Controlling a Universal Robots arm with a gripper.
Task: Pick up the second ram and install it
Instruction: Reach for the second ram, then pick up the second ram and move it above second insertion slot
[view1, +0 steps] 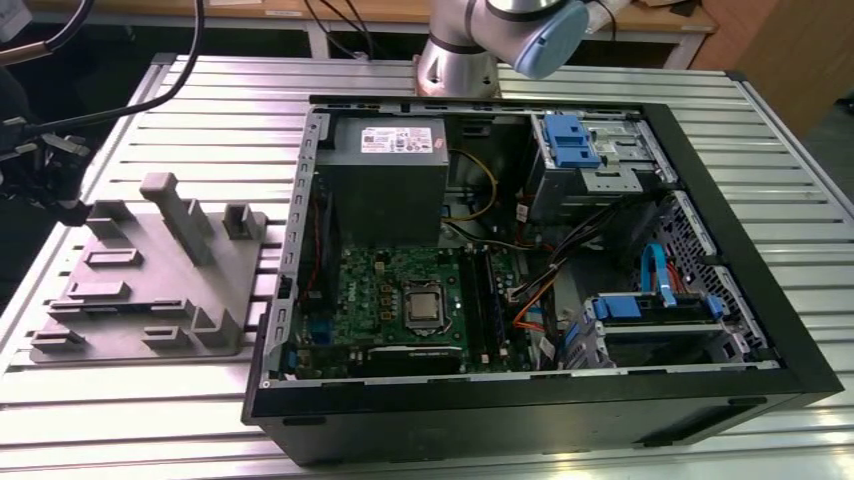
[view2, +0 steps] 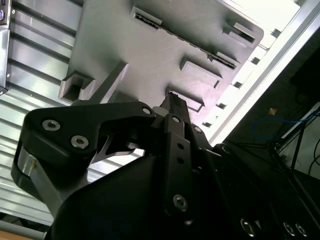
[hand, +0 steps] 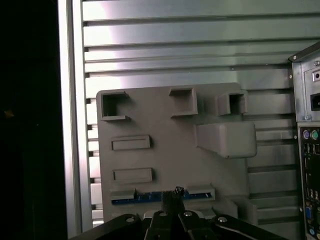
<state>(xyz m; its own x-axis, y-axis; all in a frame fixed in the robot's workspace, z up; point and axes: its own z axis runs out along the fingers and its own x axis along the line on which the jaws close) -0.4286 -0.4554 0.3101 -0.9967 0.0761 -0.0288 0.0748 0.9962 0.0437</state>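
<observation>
Pincer (hand: 173, 193) tips pressed together, holding nothing, poised over the second ram (hand: 131, 199) in its grey holder (hand: 165, 150).

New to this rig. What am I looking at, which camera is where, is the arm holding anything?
One robot arm works beside an open computer case on a slatted metal table. The exterior view comes from a camera off the arm: the green motherboard lies inside the case, and a grey parts tray sits at the exterior view's left. Both wrist views ride on the arm and look past the gripper at that tray. In the first wrist view the gripper is close to a blue-edged strip in a tray slot, possibly a memory stick. It grips nothing.
</observation>
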